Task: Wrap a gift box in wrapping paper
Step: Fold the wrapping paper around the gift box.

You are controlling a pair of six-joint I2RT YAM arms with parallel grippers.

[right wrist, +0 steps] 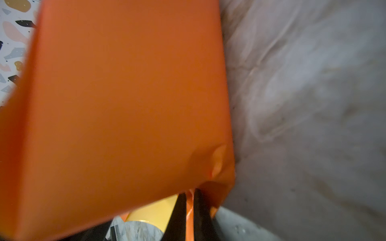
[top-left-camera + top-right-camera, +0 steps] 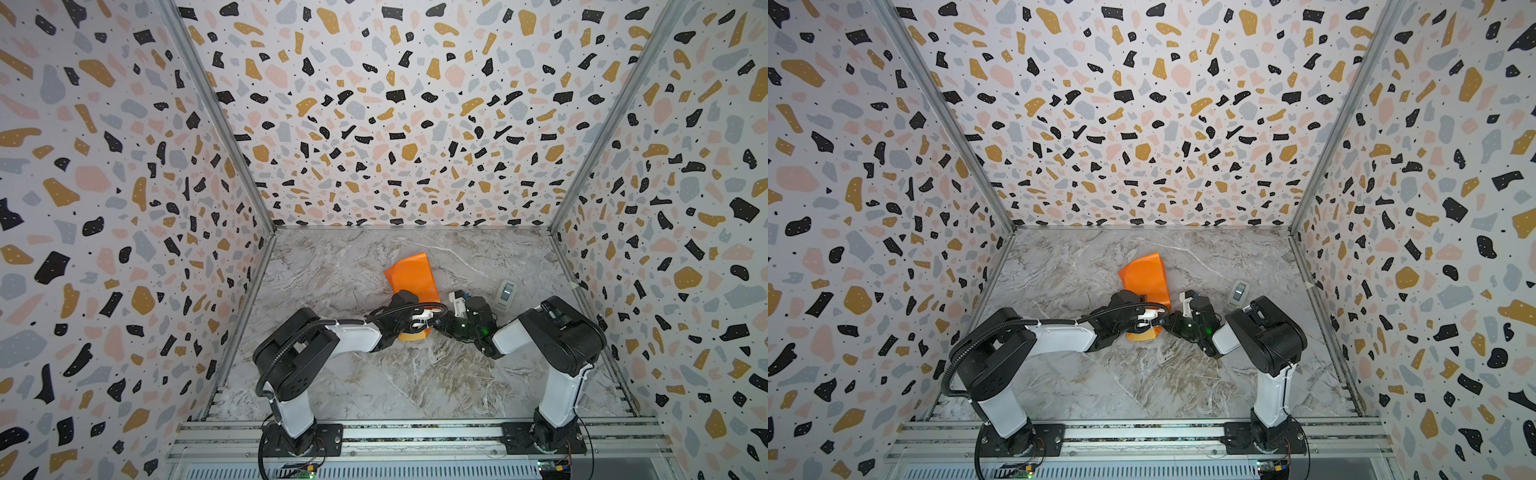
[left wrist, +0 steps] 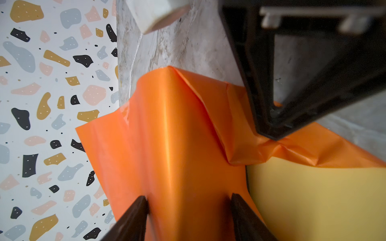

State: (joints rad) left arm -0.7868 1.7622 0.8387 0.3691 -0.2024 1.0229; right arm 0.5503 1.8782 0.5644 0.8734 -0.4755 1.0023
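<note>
The wrapping paper (image 2: 413, 276) lies mid-table in both top views, orange face out, folded over a boxy shape; its yellow face (image 3: 313, 198) shows beside it. The gift box itself is hidden under the paper. In the left wrist view my left gripper (image 3: 190, 206) straddles the paper-covered box, and both black fingertips (image 3: 143, 205) press on the orange sides. My right gripper (image 1: 190, 200) is shut on a thin orange edge of the paper at the near corner. In a top view both grippers meet at the paper's near end, left (image 2: 411, 320) and right (image 2: 438, 326).
A small white and grey device (image 2: 505, 293) stands on the marble table (image 2: 415, 374) right of the paper, just behind the right arm. Patterned walls close in the table on three sides. The arm bases sit on a rail at the front edge.
</note>
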